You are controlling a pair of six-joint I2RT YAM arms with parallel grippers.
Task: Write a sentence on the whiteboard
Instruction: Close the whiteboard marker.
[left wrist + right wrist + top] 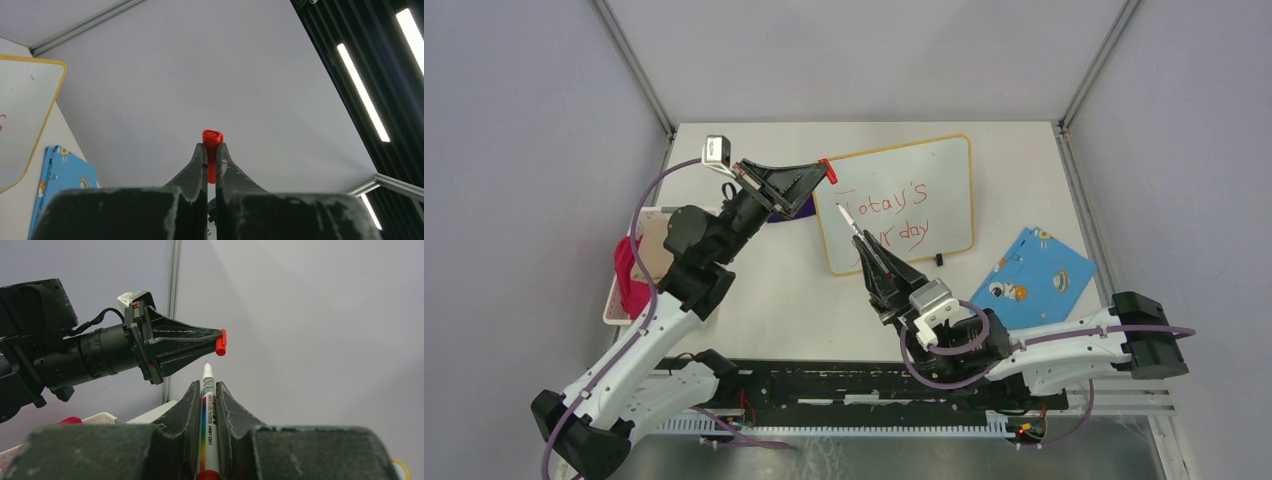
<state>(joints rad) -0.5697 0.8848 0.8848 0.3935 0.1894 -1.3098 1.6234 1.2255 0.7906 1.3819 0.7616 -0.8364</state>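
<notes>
I have two grippers at work, each pinching one thing. My left gripper (820, 176) is pressed together on one red marker cap (828, 171), which hangs above the whiteboard's (924, 180) far left corner; in the left wrist view the cap (213, 138) stands out just past my tightly closed fingertips (200, 152). My right gripper (867, 248) is clamped around one marker (851, 224), its white barrel running out between the two fingers and over the left part of the whiteboard. In the right wrist view the marker (207, 385) points up and away, and its tip is near the cap (221, 342) but apart from it. The single whiteboard, framed in yellow-orange, stands propped up on the table (754, 300), slightly skewed. On it is the sentence (894, 212), red handwriting in two lines: the upper reads "Totay's", the lower ends in "day", and its start is covered by my right gripper. I can count one small black foot (939, 259) at the whiteboard's near edge. One blue patterned cloth (1036, 275) lies just right of the whiteboard's near right corner. One white basket (614, 300) with a pink rag (629, 270) sits well to the whiteboard's left.
</notes>
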